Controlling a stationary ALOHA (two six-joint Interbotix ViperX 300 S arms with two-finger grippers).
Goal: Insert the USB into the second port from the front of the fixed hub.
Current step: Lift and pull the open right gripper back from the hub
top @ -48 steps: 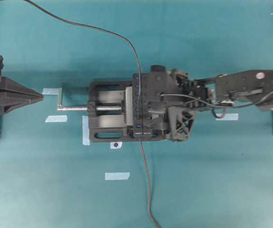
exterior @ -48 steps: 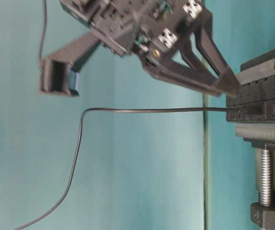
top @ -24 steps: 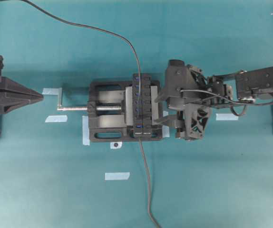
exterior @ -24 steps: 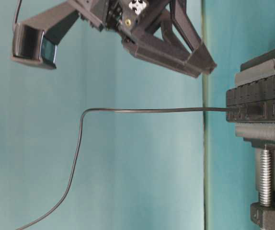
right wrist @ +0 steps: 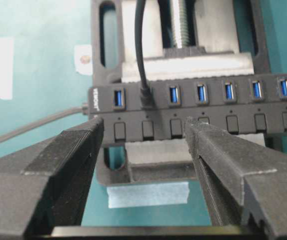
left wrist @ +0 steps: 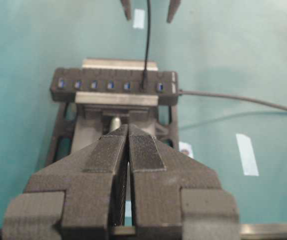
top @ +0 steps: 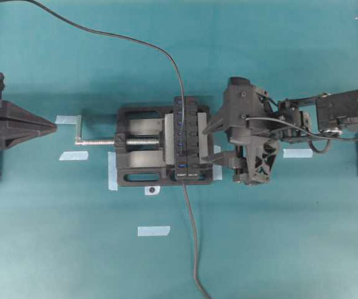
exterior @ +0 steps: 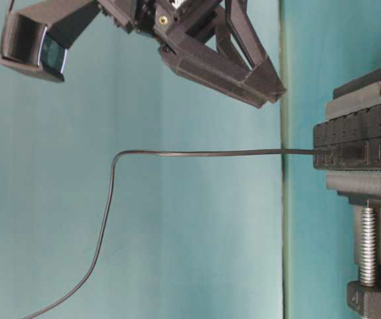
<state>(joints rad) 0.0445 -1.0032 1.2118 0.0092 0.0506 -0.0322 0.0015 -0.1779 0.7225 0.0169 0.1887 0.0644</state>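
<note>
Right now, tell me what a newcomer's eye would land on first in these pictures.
First the black vise at mid-table, clamping the long hub with its row of blue ports. Next the thin cable, its plug seated in the second port from one end. Then the right gripper, open and empty, hanging just off the hub.

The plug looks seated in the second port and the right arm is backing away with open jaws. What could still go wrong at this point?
The USB stands in the fixed hub, but how deep it sits cannot be told; it may be only partly in. Its cable rises free beside the open right gripper, so a finger might snag it and tug the plug loose. The shut left gripper is parked apart from the vise.
</note>
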